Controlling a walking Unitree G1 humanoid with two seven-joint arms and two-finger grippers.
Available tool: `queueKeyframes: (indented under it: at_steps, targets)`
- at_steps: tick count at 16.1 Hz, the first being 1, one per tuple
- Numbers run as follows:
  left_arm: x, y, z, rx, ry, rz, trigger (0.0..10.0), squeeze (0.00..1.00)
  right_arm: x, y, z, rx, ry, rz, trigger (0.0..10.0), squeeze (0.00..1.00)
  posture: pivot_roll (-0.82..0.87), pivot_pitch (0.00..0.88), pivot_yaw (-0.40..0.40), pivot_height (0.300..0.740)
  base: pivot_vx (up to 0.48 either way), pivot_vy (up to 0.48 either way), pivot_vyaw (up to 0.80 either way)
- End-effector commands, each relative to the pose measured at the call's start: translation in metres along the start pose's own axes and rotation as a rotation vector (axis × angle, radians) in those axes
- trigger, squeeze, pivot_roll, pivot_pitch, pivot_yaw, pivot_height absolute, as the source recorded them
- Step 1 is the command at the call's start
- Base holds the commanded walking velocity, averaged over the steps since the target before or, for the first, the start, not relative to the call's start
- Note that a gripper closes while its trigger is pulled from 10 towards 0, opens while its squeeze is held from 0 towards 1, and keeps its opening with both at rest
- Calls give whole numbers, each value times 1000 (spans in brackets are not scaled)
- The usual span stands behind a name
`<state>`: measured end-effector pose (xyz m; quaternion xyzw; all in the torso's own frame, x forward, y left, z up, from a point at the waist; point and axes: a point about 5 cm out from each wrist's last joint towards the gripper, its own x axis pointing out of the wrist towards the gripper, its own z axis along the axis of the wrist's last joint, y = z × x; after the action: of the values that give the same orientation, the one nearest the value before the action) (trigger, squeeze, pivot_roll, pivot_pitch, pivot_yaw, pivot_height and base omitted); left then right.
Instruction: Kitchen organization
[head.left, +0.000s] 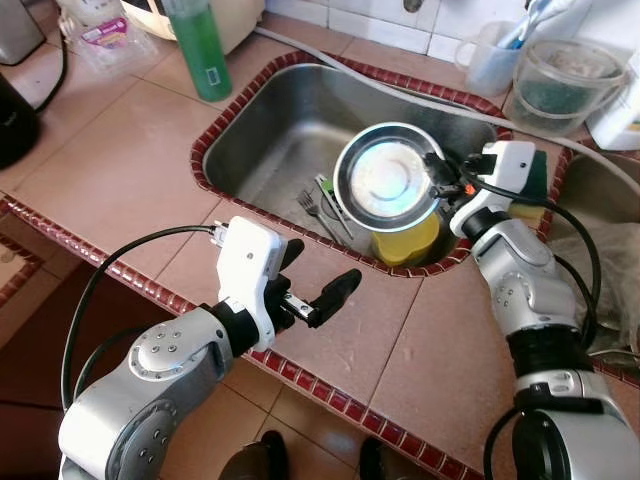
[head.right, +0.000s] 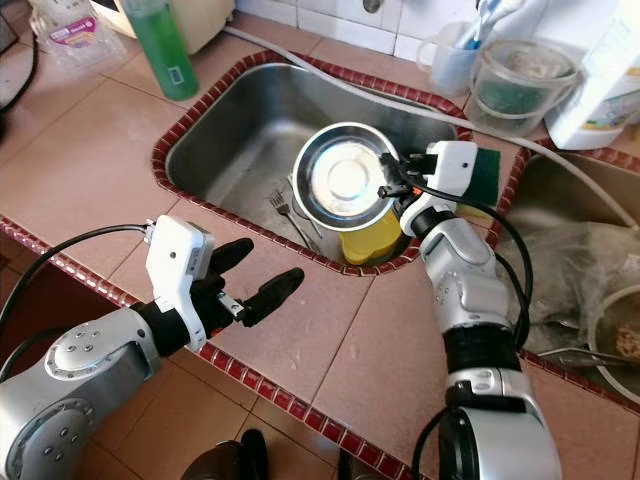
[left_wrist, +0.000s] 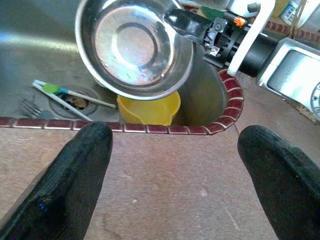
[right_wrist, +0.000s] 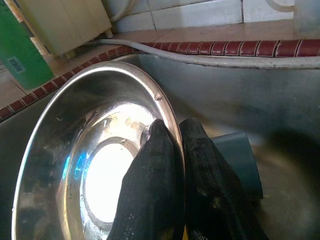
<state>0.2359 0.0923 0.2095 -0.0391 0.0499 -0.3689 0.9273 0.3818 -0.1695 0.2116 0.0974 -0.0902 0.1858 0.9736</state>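
Observation:
A shiny steel bowl (head.left: 386, 182) hangs above the near right part of the steel sink (head.left: 270, 130). My right gripper (head.left: 437, 172) is shut on its rim, one finger inside and one outside (right_wrist: 172, 170). Right below the bowl a yellow cup (head.left: 408, 243) stands in the sink. A fork (head.left: 315, 212) and a green-tipped utensil (left_wrist: 55, 91) lie on the sink floor by the drain. My left gripper (head.left: 318, 281) hovers open over the tiled counter in front of the sink, nothing between its fingers (left_wrist: 70, 180).
A green bottle (head.left: 200, 45) stands on the counter behind the sink's left side. Clear plastic containers (head.left: 565, 85) and a cup with brushes sit at the back right. A hose (head.right: 330, 75) runs along the sink's far edge. A second basin (head.right: 590, 270) with dishes lies right.

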Motion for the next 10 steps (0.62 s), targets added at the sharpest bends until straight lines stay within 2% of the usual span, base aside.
queueKeyframes:
  at_steps: [1, 2, 3, 10]
  targets:
    - [-3, -5, 1, 7, 4, -13, 10000, 0, 0, 0, -11, 20, 40, 10, 10000, 0, -63, 330, 40, 740, 0, 0, 0]
    - [-3, -4, 1, 6, 8, -8, 10000, 0, 1, 0, -12, 25, 40, 14, 10000, 82, -62, 330, 40, 740, 0, 0, 0]
    - [-4, -4, 1, 6, 11, -4, 10000, 0, 1, -1, -12, 23, 39, 12, 10000, 992, -60, 330, 39, 740, 0, 0, 0]
    - [-5, -3, 2, 3, 13, 7, 10000, 0, 4, -5, -8, 38, 20, 28, 10000, 1000, -59, 328, 38, 740, 0, 0, 0]
